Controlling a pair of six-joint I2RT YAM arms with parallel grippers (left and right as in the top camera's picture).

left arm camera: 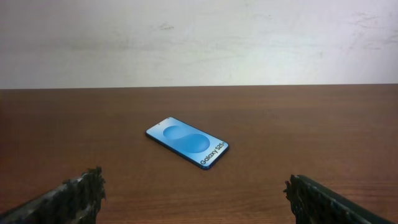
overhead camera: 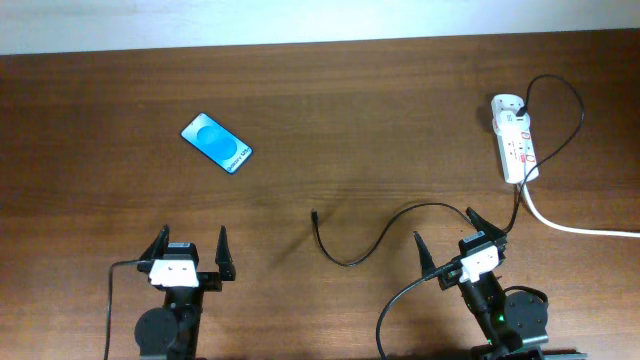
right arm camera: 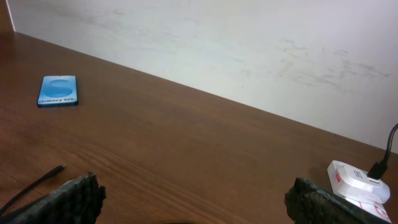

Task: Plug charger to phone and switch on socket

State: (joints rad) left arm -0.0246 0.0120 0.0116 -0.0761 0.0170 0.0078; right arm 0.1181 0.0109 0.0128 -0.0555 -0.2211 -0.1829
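**Overhead: one phone, well apart from one cable and one power strip**

Overhead, one phone (overhead camera: 217,143) lies flat at the left of the brown table (overhead camera: 350,120), screen up and turned at an angle. Nearer the front edge, the left gripper (overhead camera: 193,233) stands wide open and holds nothing. Toward the middle, the free plug of the single black charger cable (overhead camera: 314,214) rests on the wood, well apart from the phone. The cable curves right, passes just beside the fingertips of the right gripper (overhead camera: 444,224), which is also spread wide and empty, and runs up to the one white power strip (overhead camera: 514,140) at the far right. A thick white cord (overhead camera: 580,228) leaves the strip rightward.
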